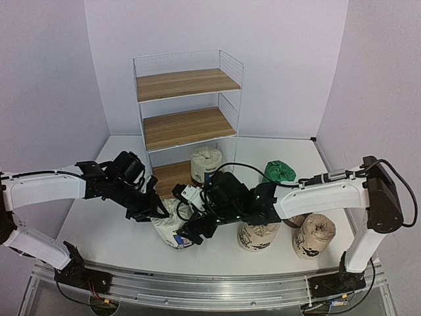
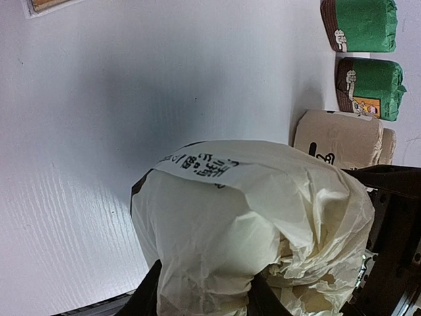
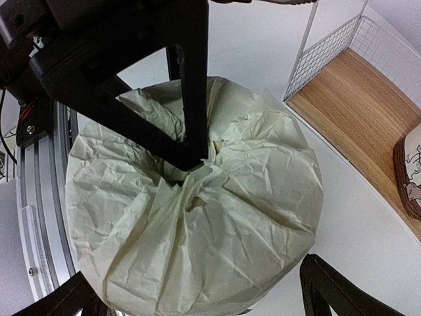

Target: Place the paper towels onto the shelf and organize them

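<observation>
A white paper towel roll point(image 1: 170, 228) stands on the table in front of the shelf point(image 1: 187, 84). My left gripper point(image 1: 160, 210) is shut on its gathered top; in the left wrist view the wrapper point(image 2: 217, 224) bulges between my fingers point(image 2: 146, 297). My right gripper point(image 3: 197, 304) is open and straddles the same roll point(image 3: 217, 217), one finger point(image 3: 332, 286) clear of its side. A second white roll point(image 1: 206, 162) sits on the shelf's bottom board. Two beige rolls point(image 1: 258, 236) point(image 1: 314, 236) and a green roll point(image 1: 279, 172) stand to the right.
The shelf's upper two boards point(image 1: 186, 125) carry nothing. The aluminium rail point(image 1: 197, 283) runs along the near table edge, in front of the held roll. In the left wrist view two green rolls point(image 2: 360, 25) point(image 2: 370, 87) and a beige one point(image 2: 339, 137) stand close together.
</observation>
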{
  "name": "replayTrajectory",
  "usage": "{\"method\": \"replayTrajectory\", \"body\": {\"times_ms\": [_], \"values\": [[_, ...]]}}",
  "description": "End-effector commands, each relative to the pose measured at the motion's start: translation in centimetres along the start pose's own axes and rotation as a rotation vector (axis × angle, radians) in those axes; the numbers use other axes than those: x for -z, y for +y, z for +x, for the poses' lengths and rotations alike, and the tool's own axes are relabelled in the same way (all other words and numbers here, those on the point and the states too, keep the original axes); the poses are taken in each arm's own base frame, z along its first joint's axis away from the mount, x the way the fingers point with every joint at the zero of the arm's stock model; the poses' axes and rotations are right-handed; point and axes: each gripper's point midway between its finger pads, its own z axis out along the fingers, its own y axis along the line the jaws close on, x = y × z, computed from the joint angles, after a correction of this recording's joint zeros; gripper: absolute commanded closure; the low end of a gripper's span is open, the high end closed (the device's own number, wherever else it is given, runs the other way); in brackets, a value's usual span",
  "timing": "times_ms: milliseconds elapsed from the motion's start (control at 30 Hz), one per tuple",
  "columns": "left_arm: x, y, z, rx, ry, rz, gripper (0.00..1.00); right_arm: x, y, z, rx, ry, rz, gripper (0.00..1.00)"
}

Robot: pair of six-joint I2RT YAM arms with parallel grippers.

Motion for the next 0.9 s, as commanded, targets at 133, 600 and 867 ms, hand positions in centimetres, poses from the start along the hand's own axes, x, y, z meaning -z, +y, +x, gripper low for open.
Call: {"method": "replayTrajectory", "body": {"times_ms": [133, 600, 867], "values": [[1.1, -3.9, -0.9, -0.070, -0.019, 0.104, 0.92, 0.1, 0.7, -4.4, 0.049, -0.122, -0.014, 0.09], [2.6, -5.0, -1.1, -0.102, -0.064, 0.150, 0.89, -1.1, 0.8, -3.3, 0.018, -0.092, -0.024, 0.65], [3.5, -5.8, -1.6, -0.116, -0.101, 0.177, 0.74, -0.8, 0.7, -3.7, 0.011, -0.103, -0.022, 0.90]]}}
